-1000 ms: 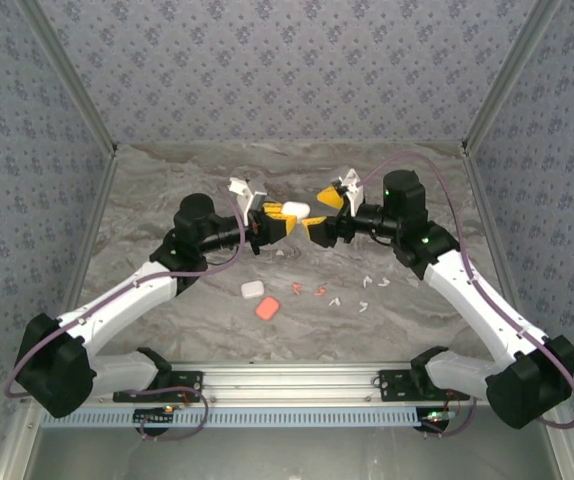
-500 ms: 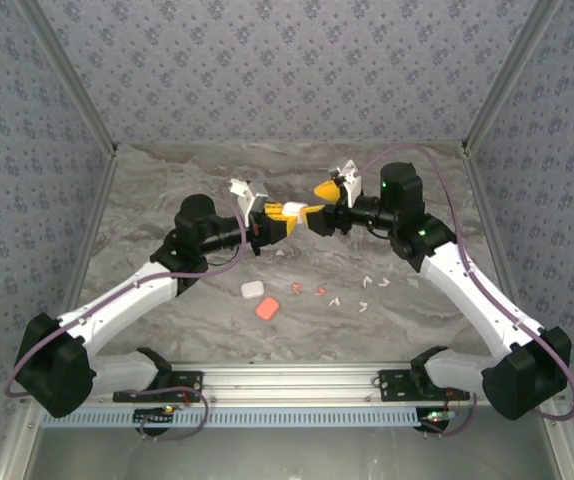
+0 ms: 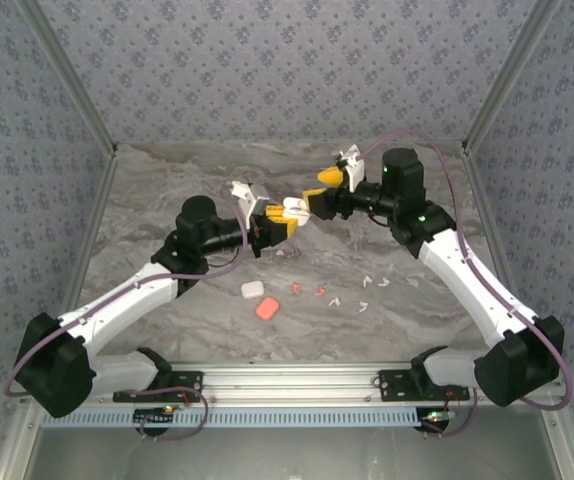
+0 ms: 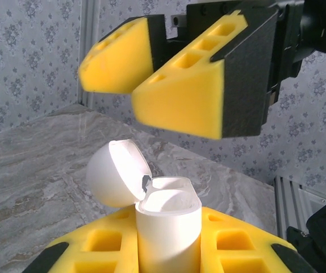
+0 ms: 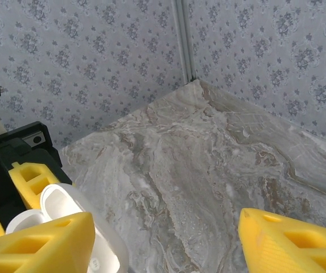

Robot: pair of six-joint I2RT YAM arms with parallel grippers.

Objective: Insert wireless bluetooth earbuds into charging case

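A white charging case (image 4: 168, 227) stands upright with its lid (image 4: 116, 173) flipped open. My left gripper (image 4: 168, 253) is shut on its body; from above this gripper (image 3: 279, 222) and the case (image 3: 293, 210) hang over the table's middle. My right gripper (image 3: 320, 192) hovers just right of and beyond the case, open, with its yellow fingers (image 4: 180, 99) above the lid. Nothing lies between its fingertips (image 5: 44, 244), and the case (image 5: 75, 219) sits beside the left one. Small white earbuds (image 3: 367, 283) and orange-red earbuds (image 3: 319, 291) lie on the table.
A closed white case (image 3: 252, 289) and an orange-red case (image 3: 267, 308) lie on the marble table (image 3: 167, 190) in front of the left arm. Patterned walls (image 3: 287, 70) enclose the table at the back and both sides.
My right gripper has drawn up and back from the held case towards the far wall, its jaws a little narrower. The left gripper and the case have stayed put.
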